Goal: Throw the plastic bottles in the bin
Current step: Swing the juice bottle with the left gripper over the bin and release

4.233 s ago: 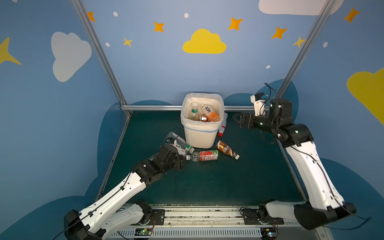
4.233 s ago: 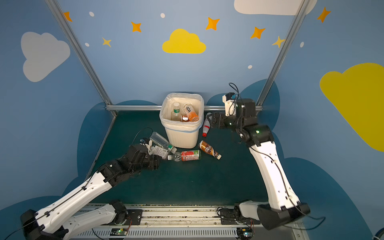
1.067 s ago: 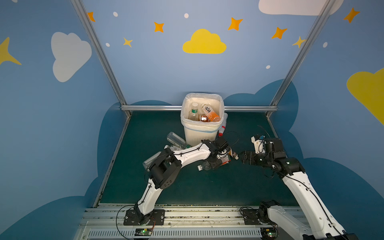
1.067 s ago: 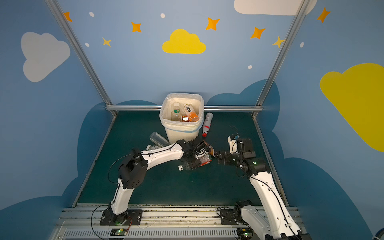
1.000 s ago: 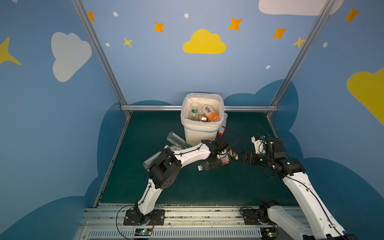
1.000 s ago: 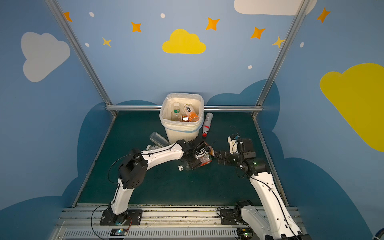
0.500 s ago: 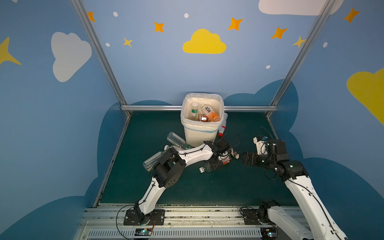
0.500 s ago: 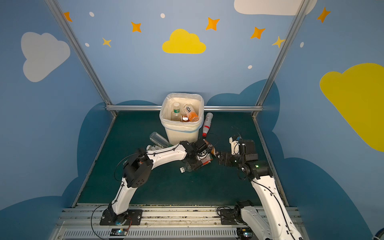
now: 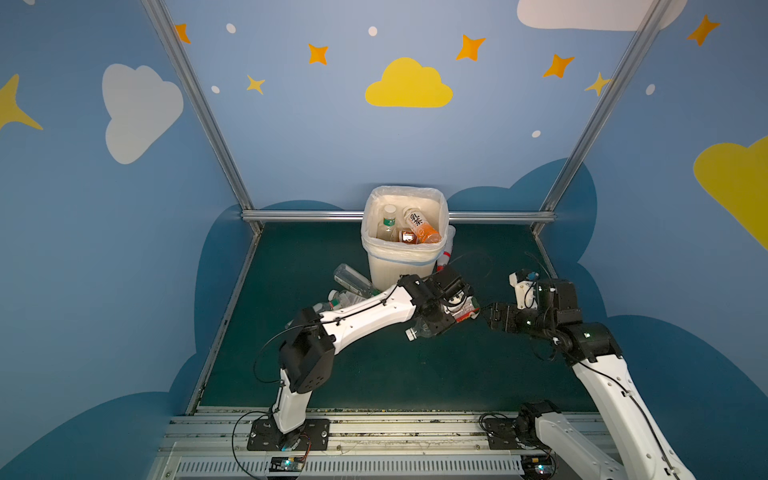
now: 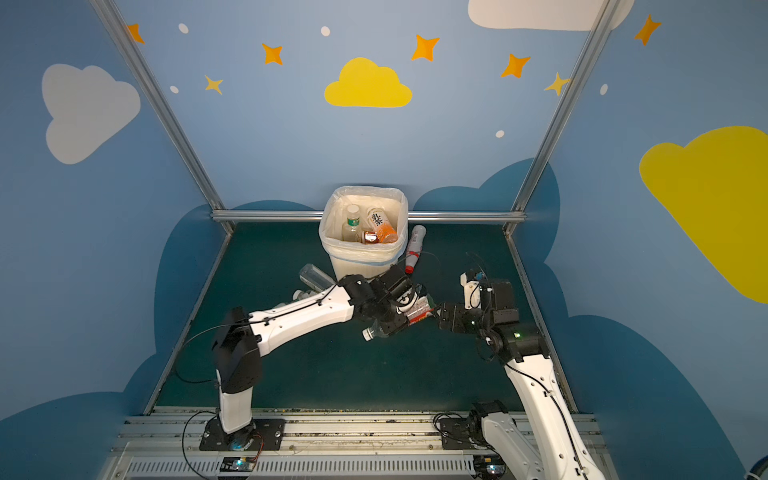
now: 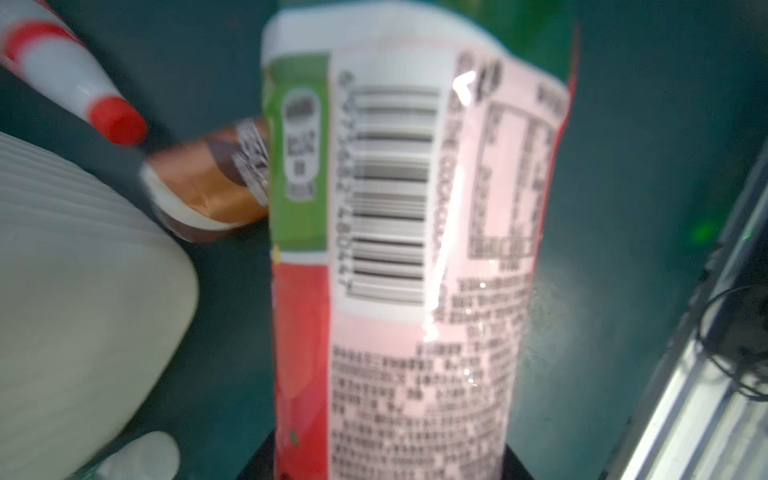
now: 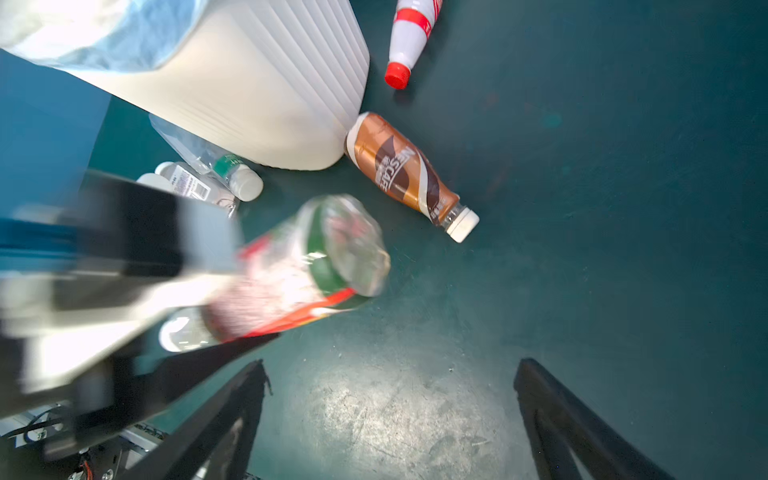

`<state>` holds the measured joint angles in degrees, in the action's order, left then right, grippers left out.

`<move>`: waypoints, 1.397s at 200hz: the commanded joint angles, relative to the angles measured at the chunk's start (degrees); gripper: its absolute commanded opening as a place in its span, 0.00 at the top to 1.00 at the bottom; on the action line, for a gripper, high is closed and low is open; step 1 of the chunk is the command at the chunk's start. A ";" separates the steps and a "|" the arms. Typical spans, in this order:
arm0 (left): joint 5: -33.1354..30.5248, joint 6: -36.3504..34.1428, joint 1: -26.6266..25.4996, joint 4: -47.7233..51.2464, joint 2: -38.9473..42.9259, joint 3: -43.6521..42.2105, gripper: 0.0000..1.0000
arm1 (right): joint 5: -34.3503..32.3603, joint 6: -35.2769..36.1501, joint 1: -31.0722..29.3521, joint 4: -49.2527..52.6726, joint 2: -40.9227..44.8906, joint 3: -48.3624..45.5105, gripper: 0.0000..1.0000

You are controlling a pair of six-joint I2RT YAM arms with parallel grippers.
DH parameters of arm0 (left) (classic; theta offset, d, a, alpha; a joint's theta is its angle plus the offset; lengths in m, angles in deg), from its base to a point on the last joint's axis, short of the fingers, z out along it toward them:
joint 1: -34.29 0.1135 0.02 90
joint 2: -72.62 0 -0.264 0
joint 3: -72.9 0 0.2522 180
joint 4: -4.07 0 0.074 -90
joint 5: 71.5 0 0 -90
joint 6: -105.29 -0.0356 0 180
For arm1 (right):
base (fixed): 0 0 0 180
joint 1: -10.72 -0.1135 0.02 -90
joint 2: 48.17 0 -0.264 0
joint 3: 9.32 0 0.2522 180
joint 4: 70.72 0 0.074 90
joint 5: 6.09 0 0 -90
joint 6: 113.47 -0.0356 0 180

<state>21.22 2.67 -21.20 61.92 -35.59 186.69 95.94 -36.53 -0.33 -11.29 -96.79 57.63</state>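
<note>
Mid-frame in a top view, the left gripper seemingly clamps a tilted red-and-green-labelled clear plastic bottle; the right gripper gapes wide nearby. A brown-labelled plastic bottle lies just beside the cream-white ribbed bin.

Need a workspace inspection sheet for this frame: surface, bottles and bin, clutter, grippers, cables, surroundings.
Surface: dark green mat, scuffed in places.
Job's things: bin upright at the back, holding an orange-label bottle and others; brown Nescafe bottle, white red-capped bottle and clear bottles lie on the mat beside it.
Clutter: nothing seen.
Grippers: left gripper shut on a red-label bottle; right gripper open, empty.
Cables: black cable loops off the left arm.
Surroundings: blue walls with clouds and stars, aluminium frame.
</note>
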 commanded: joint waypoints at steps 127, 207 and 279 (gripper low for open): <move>-1.39 -1.26 22.00 -0.12 -10.92 52.25 0.00 | 3.91 0.63 0.31 -0.11 -2.66 6.36 0.05; -5.45 7.62 19.14 -0.60 10.49 26.08 0.00 | 3.86 0.97 0.23 -1.78 -4.80 5.39 0.05; -1.53 30.17 25.51 -4.61 36.18 -20.08 0.01 | 7.29 2.82 -0.32 -4.01 -9.89 5.17 0.06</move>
<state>17.83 21.84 1.67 57.75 -5.29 177.03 101.07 -35.19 -0.27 -13.54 -104.55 62.72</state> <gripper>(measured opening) 0.995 0.943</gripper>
